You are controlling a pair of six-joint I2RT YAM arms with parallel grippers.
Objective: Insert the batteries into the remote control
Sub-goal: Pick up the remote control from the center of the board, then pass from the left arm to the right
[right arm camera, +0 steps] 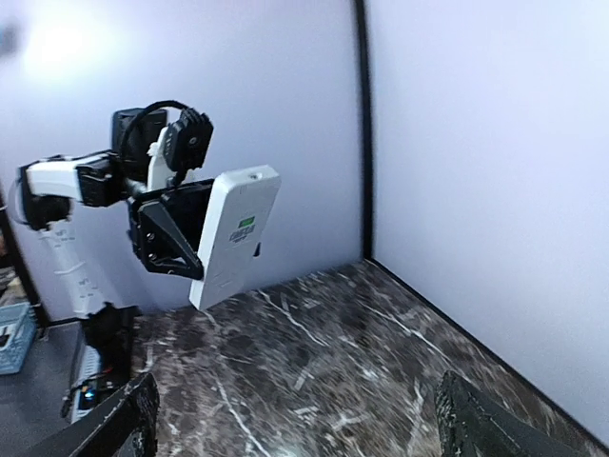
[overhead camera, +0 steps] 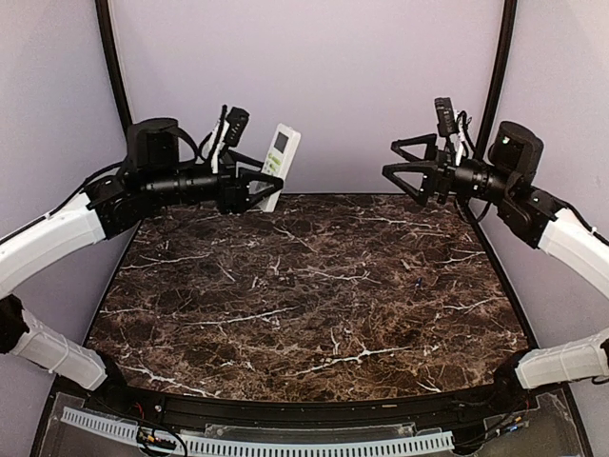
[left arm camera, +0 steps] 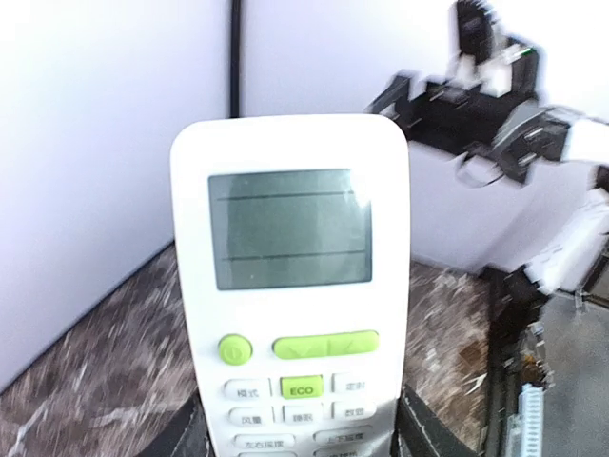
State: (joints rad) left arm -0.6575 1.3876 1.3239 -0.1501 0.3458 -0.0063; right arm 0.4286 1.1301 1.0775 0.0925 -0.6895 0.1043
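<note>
Jaws of the left gripper [overhead camera: 262, 186] closed partway around the lower half of the remote control [overhead camera: 279, 157], seen from above; remote held upright with a slight tilt, display end up, in the air over the middle of the dark marbled table [overhead camera: 314, 286], a little left of centre and well clear of the back wall [overhead camera: 333, 86]. Jaws of the right gripper [overhead camera: 390, 159] spread wide and gripping nothing, raised over the right of the table, pointed toward the remote and well apart from it. Next, the left wrist view: remote control [left arm camera: 290, 286] filling the middle of the frame, front face to the camera, grey display [left arm camera: 290, 228] on top, green buttons [left arm camera: 325, 345] beneath it, rows of small white buttons lower down; black fingers [left arm camera: 181, 440] hugging both long edges at the bottom of the frame, touching it on either side. Beyond it, badly blurred, the right arm [left arm camera: 495, 114], probably with its open gripper turned this way, though too smeared to say for certain. Last, the right wrist view: own fingers [right arm camera: 128, 428] far apart at the two lower corners, marbled tabletop showing between them. Across the table, left gripper [right arm camera: 195, 233] holding the remote control [right arm camera: 233, 248] aloft, plain white back turned to this camera, a small green label near its upper end, top leaning to the right, lower half pinched between the black jaws.
</note>
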